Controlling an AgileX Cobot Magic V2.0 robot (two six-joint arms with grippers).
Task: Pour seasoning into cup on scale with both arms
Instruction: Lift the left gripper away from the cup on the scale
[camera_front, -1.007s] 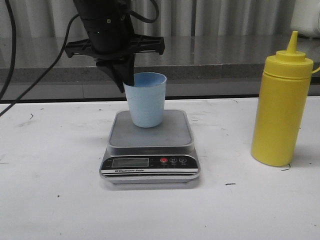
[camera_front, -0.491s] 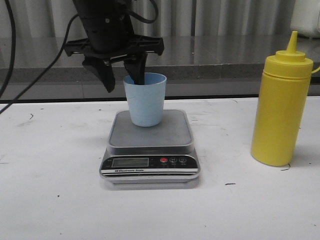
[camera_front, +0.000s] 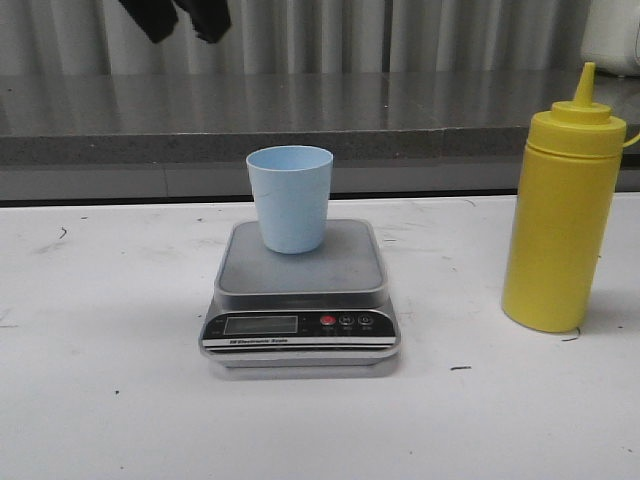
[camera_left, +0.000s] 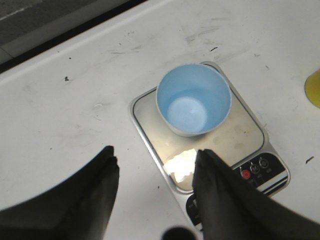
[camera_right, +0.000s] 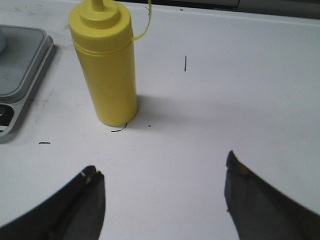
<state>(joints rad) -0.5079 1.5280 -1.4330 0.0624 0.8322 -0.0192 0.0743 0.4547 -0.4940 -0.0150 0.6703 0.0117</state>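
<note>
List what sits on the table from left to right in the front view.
scale with the cup standing on its platform → seasoning bottle, standing upright and apart from the scale at the right.

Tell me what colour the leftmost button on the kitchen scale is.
Red. The leftmost button on the kitchen scale shows best in the front view; the other two are dark.

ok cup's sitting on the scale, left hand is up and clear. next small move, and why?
Probably bring the right hand forward onto the seasoning bottle. It's open, the bottle stands upright and untouched ahead of it, and the cup sits empty on the scale.
</note>
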